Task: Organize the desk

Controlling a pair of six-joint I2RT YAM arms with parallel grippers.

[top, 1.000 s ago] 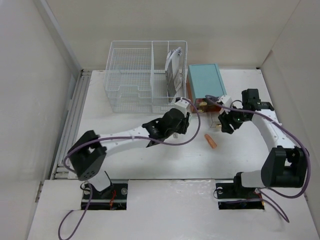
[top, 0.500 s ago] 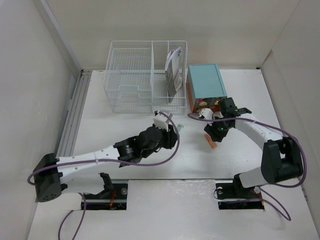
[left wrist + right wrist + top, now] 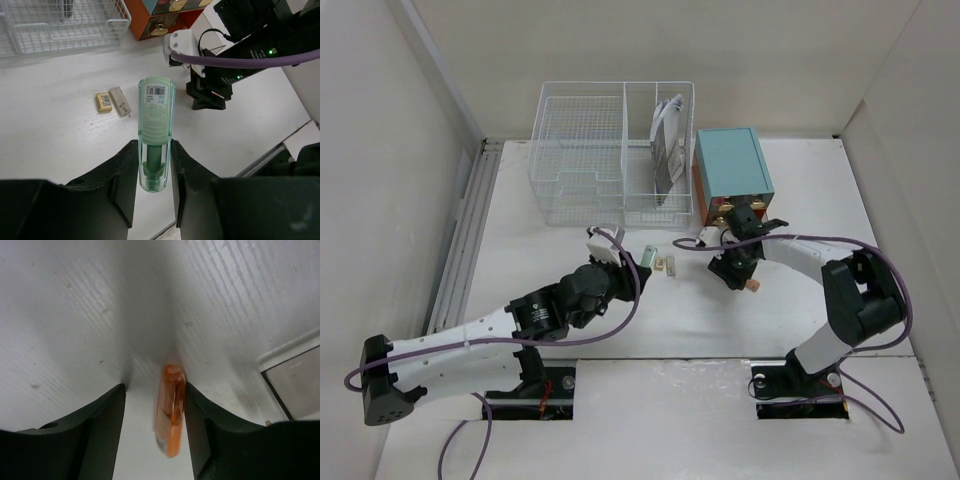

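The desk (image 3: pixel 520 250), one white matte rectangle walled in white, lies flat with its long axis running left to right in the top view; the two arms are bolted at its near edge and everything else stands on it. Nearest, the left gripper (image 3: pixel 155 150) has its jaws clamped on one pale green plastic case (image 3: pixel 156 135), which bears a barcode label and points lengthwise away from the wrist toward the teal box; the case is held clear of the tabletop. Just beyond it lie two small erasers, one yellow (image 3: pixel 104 101) and one beige (image 3: pixel 120 101), side by side and almost touching. To the right, the right gripper (image 3: pixel 740 275) is tipped down at the desk, jaws narrowly apart around one orange piece (image 3: pixel 170 410) that lies between the fingers, close to the right finger and clear of the left one; its near end is blurred, and in the top view the gripper covers most of it. Farther back stand one white wire basket (image 3: pixel 580 150), with papers (image 3: pixel 667 140) upright in its right compartment, and beside it one teal box (image 3: pixel 732 160), whose orange drawer front is partly hidden by the right arm.
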